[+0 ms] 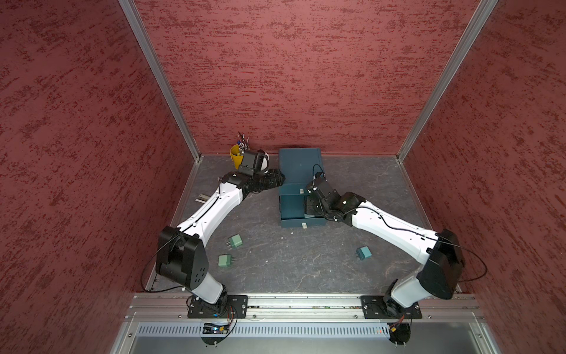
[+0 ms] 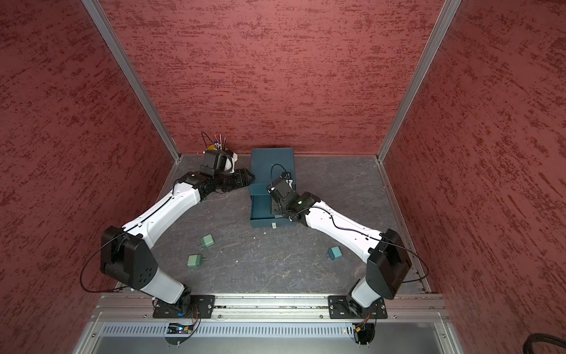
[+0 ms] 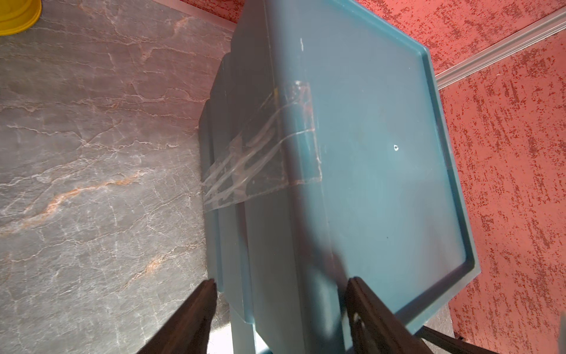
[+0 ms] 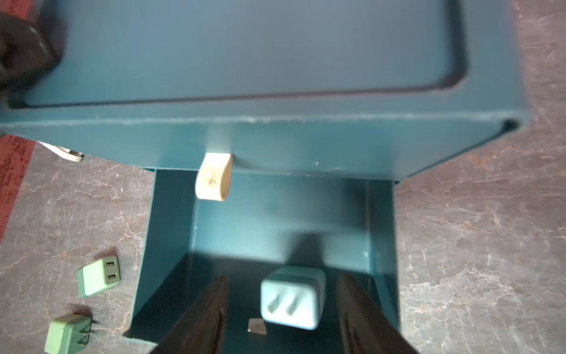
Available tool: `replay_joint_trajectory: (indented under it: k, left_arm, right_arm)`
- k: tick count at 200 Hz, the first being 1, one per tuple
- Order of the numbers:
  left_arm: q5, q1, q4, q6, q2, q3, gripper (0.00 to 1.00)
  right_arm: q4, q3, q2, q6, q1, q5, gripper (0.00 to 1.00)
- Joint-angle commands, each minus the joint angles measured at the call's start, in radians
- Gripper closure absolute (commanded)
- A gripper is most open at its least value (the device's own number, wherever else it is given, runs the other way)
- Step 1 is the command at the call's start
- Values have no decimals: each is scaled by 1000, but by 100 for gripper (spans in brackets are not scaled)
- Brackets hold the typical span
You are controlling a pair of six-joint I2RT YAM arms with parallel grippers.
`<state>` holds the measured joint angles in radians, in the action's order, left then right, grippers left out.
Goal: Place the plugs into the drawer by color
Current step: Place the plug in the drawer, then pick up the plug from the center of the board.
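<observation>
Two green plugs (image 1: 235, 241) (image 1: 225, 260): on counter (image 1: 291, 269), far from both fingers.
Right fingers (image 4: 202, 318): spread; teal plug (image 4: 292, 297) loose between them, in drawer (image 4: 171, 245).
Left fingers (image 3: 190, 318): spread astride cabinet (image 3: 367, 153) edge, clamping nothing.

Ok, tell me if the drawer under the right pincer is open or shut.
Open. The drawer is pulled well out of the cabinet; the right wrist view looks into it, a teal plug between its walls.
</observation>
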<state>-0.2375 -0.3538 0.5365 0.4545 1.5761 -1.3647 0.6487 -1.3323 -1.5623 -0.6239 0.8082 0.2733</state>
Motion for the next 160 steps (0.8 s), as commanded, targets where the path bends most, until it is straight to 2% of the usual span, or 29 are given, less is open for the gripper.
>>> replay_joint_trajectory:
  k: [1,24,45,60,78,129,160]
  left_arm:
    - [22,9,63,-25,0,30,30]
    - [21,10,66,-25,2,27,31]
    - [21,9,69,-22,5,27,31]
    - [18,9,68,-18,2,29,31]
    - [17,9,71,-19,-1,27,31]
    - [19,7,85,-15,-4,8,32]
    - [18,7,94,-16,-4,1,32]
  right_arm:
    - [47,2,83,16,4,88,38]
    - [107,106,179,3,-9,177,31]
    - [167,233,249,-66,-70,171,26]
    - [184,336,304,-120,-115,145,11]
    - [195,442,358,-185,-160,121,4]
    - [173,652,456,-352,-280,38,6]
    - [111,725,471,-376,-327,-28,12]
